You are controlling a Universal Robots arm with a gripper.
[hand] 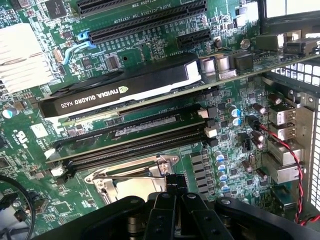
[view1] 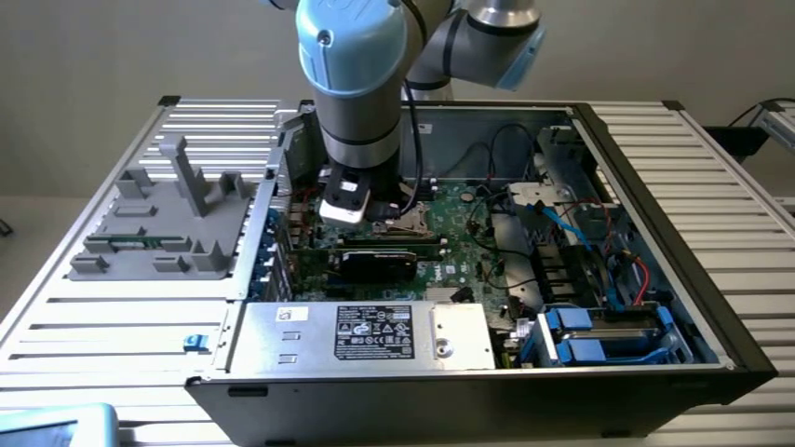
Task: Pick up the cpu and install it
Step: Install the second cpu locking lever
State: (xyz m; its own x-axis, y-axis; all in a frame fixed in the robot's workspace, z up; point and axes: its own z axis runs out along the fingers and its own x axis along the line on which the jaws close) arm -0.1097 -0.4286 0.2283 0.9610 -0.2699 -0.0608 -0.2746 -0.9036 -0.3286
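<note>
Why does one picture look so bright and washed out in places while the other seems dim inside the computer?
Wrist view: glare whitens the finned silver heatsink and the black graphics card's white label; the black gripper is close and soft. Exterior view: the open grey computer case shades its green motherboard, and the blue-grey robot arm blocks light.

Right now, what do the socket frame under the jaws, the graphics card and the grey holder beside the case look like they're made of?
Socket frame: bare metal, shiny silver with bright glints on its lever. Graphics card: looks like black plastic, matte shroud with printed white lettering; the look leaves it open. Grey holder: probably plastic, uniformly dull grey with blocky moulded posts, no shine.
</note>
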